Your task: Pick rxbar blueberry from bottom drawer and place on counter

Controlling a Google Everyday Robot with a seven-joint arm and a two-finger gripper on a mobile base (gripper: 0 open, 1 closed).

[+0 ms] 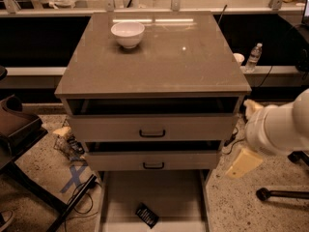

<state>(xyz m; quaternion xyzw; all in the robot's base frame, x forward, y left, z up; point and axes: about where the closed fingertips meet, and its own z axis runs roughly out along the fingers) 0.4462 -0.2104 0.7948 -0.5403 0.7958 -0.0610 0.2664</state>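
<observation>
The rxbar blueberry (147, 215), a small dark bar, lies flat near the front of the bottom drawer (159, 190), which is pulled out. The counter (159, 62) is the grey-brown top slab above the drawers. My gripper (245, 137) hangs to the right of the cabinet at the height of the upper drawers, well above and to the right of the bar. It is open and empty, with one beige finger (244, 162) low and the other (251, 108) higher up.
A white bowl (127, 34) stands at the counter's back left. The two upper drawers with black handles (152, 133) are slightly open. A water bottle (253, 57) stands behind on the right. A chair base (280, 193) lies right, a black stand (72, 204) and cables left.
</observation>
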